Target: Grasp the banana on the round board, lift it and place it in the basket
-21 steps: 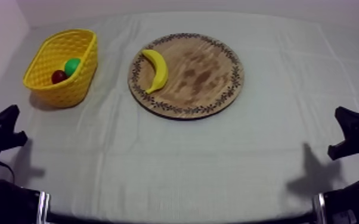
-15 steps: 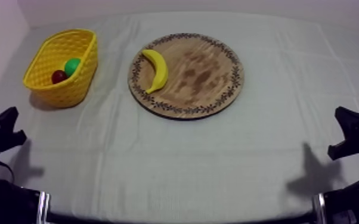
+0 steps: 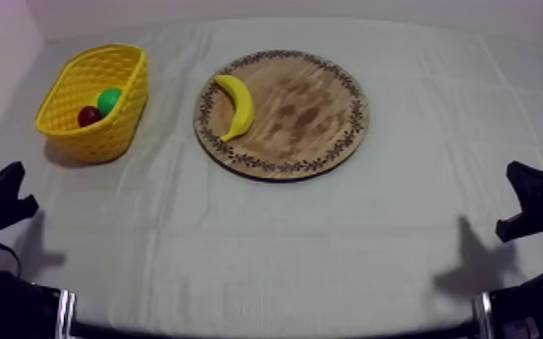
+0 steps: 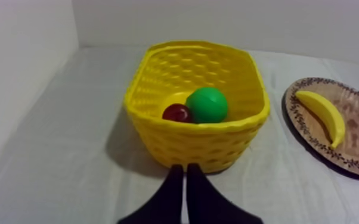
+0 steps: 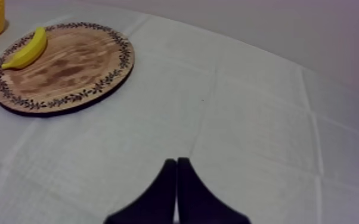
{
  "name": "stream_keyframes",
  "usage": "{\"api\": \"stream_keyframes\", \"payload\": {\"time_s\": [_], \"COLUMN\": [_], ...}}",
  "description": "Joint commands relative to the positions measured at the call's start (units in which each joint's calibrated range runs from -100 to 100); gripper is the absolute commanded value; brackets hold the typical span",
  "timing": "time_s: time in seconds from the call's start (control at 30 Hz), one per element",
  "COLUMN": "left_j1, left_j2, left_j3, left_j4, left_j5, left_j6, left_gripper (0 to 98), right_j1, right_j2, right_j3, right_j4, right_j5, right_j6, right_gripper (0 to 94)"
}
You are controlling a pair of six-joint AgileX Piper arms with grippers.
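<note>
Banana [image 3: 236, 105]: lies curved on the wooden board [image 3: 316, 113], at the board's 9 o'clock side just inside the patterned rim, with one tip toward 11 o'clock and the other toward 7 o'clock; no gripper touches it.
Board: flat on the grey-white cloth [image 3: 284, 243], toward 12 o'clock from the table's middle in the top view.
Yellow basket [image 3: 131, 108]: stands on the cloth at 9 o'clock from the board, near it but apart.
Basket contents: a small red fruit [image 3: 89, 115] and a round green toy [image 3: 109, 99], touching, the red one at 7 o'clock of the green.
Left gripper [image 4: 185, 170]: fingers pressed together in a narrow wedge, holding nothing, high over the cloth just before the basket's near wall.
Right gripper [image 5: 176, 162]: fingers together, holding nothing, over bare cloth, well apart from the board.
</note>
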Motion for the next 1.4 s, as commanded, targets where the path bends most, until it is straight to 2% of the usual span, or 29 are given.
{"api": "stream_keyframes", "payload": {"time_s": [0.0, 0.2, 0.43, 0.57, 1.0, 1.37], "left_j1": [0.01, 0.04, 0.32, 0.61, 2.58, 5.52], "left_j2": [0.55, 5.67, 14.93, 21.3, 42.97, 59.43], "left_j3": [0.3, -0.6, -11.59, -21.41, -57.97, -84.85], "left_j4": [-0.66, -3.95, -4.77, -4.66, -4.33, -3.09], "left_j5": [-1.5, -6.73, -4.66, -0.31, 20.07, 28.99], "left_j6": [0.48, 3.04, 4.47, 4.52, 2.29, 2.15], "left_gripper": [0.1, 0.0, 0.0, 0.0, 0.0, 0.0], "right_j1": [0.0, 0.0, 0.0, 0.0, 0.0, 0.0], "right_j2": [0.0, 0.0, 0.0, 0.0, 0.0, 0.0], "right_j3": [-0.03, -0.03, -0.03, -0.03, -0.03, -0.03], "right_j4": [0.0, 0.0, 0.0, 0.0, 0.0, 0.0], "right_j5": [0.02, 0.02, 0.02, 0.02, 0.02, 0.02], "right_j6": [0.0, 0.0, 0.0, 0.0, 0.0, 0.0], "right_gripper": [0.3, 0.3, 0.3, 0.3, 0.3, 0.3]}}
